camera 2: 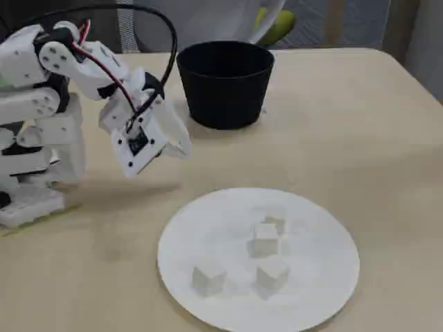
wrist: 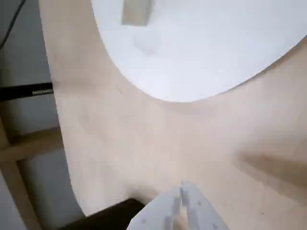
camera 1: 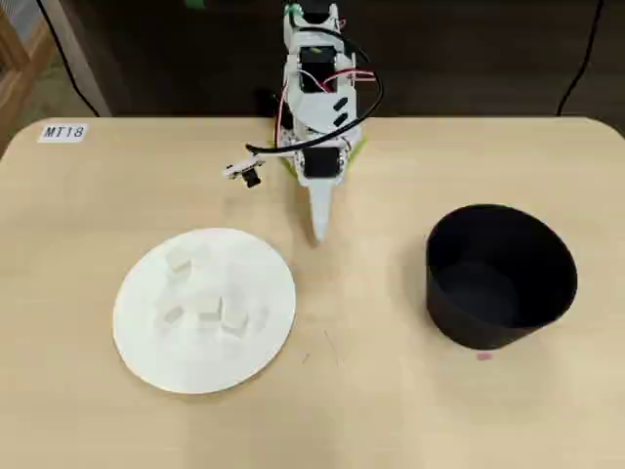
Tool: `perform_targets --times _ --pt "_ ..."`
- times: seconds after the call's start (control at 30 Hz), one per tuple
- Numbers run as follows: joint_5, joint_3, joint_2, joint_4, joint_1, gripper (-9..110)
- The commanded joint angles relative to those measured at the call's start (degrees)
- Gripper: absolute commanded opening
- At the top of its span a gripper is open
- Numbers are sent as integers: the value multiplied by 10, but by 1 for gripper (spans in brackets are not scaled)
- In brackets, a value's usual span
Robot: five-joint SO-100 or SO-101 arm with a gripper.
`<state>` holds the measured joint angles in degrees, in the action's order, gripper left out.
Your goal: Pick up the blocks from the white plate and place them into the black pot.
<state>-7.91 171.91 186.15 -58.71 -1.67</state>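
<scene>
Several small off-white blocks (camera 1: 208, 309) lie on the white plate (camera 1: 146, 342) at the left of the overhead view; one block (camera 1: 178, 262) sits apart near the plate's far rim. They also show in the fixed view (camera 2: 271, 272) on the plate (camera 2: 318, 290). The black pot (camera 1: 500, 277) stands at the right, its inside dark; it shows in the fixed view (camera 2: 225, 83). My gripper (camera 1: 318, 233) is shut and empty, above the table between plate and pot, near the arm's base. The wrist view shows its closed fingertips (wrist: 181, 191), the plate's edge (wrist: 201, 52) and one block (wrist: 136, 12).
The arm's base (camera 1: 317, 59) stands at the table's far edge in the overhead view. A label reading MT18 (camera 1: 64, 132) lies at the far left corner. The pale wooden table (camera 1: 371, 410) has rounded corners.
</scene>
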Motion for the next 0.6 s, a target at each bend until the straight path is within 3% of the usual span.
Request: perform_targets --times 0.0,0.57 --pt "89 -25 3 12 42 -2" --pt "51 -70 3 -4 33 -2"
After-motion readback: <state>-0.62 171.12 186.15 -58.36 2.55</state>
